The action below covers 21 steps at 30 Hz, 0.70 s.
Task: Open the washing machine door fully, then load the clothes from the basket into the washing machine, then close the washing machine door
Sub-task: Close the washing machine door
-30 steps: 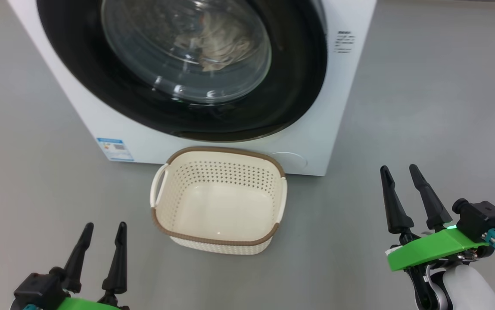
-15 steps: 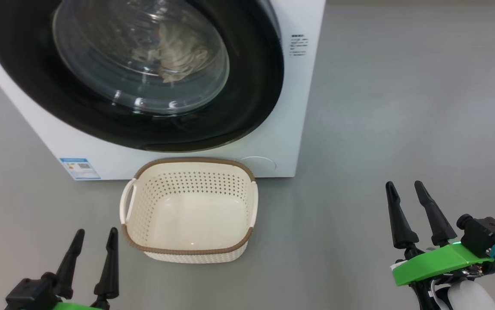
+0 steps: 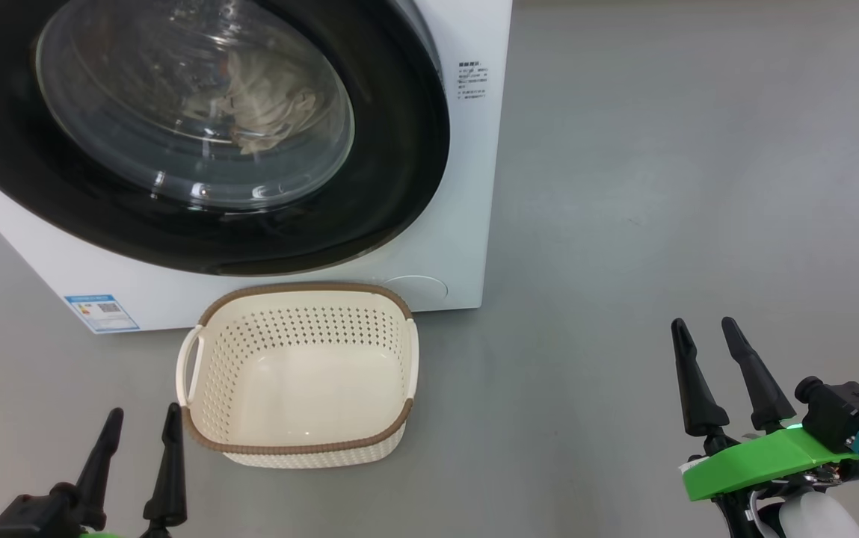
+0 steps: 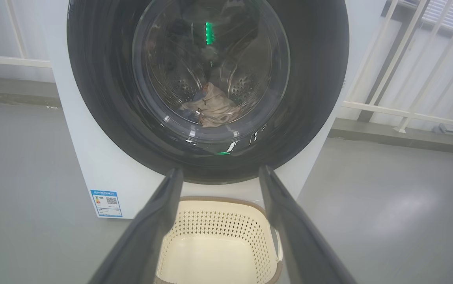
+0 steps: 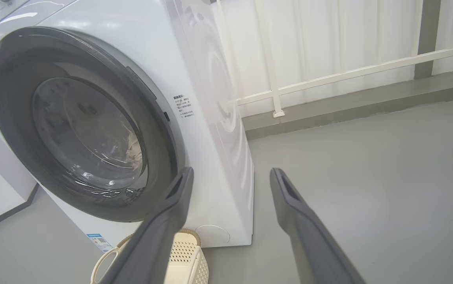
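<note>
Our left gripper (image 3: 142, 412) at 7 o'clock and right gripper (image 3: 702, 325) at 4 o'clock both hang spread wide, holding nothing. In the head view the basket (image 3: 302, 288) sits bare at 7 o'clock below the shut door (image 3: 399, 172), clothes (image 3: 257, 112) behind its glass; we judge the job finished. The left wrist view adds the holes of the drum (image 4: 181, 85); the right wrist view, the side wall of the washer (image 5: 218, 98).
</note>
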Tool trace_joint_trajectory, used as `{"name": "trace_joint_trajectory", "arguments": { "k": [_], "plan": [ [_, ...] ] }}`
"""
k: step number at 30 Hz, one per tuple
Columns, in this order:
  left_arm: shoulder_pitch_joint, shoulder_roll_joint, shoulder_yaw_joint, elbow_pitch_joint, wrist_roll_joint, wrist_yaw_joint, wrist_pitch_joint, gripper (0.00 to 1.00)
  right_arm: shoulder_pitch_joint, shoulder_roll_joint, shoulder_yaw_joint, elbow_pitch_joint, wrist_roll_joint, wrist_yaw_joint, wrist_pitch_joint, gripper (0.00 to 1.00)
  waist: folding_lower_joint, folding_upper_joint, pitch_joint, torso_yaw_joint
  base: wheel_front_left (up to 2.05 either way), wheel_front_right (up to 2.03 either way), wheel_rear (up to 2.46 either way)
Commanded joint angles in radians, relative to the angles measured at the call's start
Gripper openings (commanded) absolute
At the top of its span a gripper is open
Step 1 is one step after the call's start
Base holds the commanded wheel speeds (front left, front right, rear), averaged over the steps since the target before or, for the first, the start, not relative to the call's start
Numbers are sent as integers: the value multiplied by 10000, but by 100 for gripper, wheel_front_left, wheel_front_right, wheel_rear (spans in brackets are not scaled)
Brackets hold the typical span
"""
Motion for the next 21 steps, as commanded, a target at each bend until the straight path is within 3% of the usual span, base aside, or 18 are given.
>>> {"name": "trace_joint_trajectory", "arguments": {
  "k": [1, 21],
  "plan": [
    [-190, 177, 441, -128, 152, 6, -65, 100, 37, -88, 127, -287, -27, 0, -49, 100, 0, 0, -24, -48, 0, 0, 0],
    [-75, 135, 587, 79, 196, 6, -65, 100, 238, -14, 150, -240, -58, 0, -49, 100, 0, 0, -277, -215, 0, 0, 0]
  ]
}}
